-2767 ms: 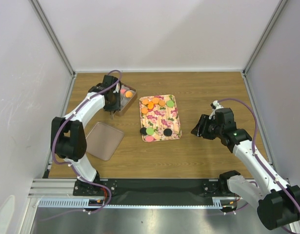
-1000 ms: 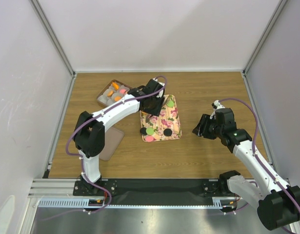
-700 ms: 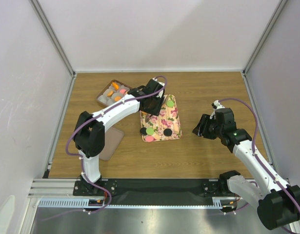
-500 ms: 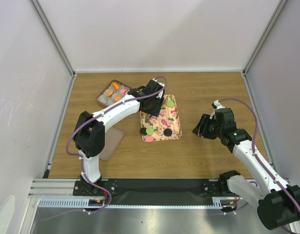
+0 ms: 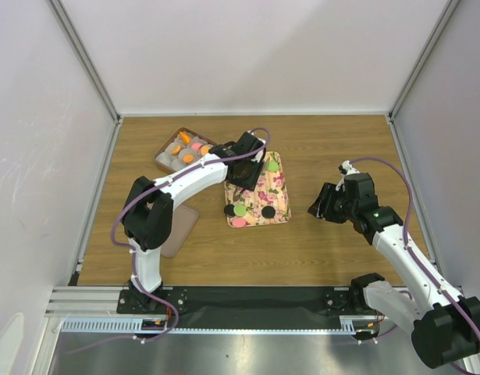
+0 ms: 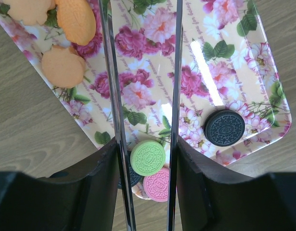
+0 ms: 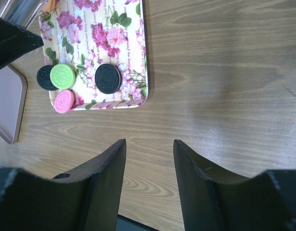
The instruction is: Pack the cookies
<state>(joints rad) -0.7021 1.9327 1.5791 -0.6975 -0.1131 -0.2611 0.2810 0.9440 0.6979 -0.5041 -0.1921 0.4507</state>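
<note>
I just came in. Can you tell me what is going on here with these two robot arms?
The robot is packing cookies. The left gripper holds metal tongs over the floral tray, where orange, green, pink and black ones lie. Some already sit in the box at the far left. The right gripper is open, over the table to the right of the tray, holding nothing.

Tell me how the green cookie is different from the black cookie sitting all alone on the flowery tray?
The green cookie is light green; the lone black cookie is black. The green cookie overlaps a pink cookie; the lone black cookie touches no other cookie. Both are round, flat, patterned, and lie on the floral tray.
</note>
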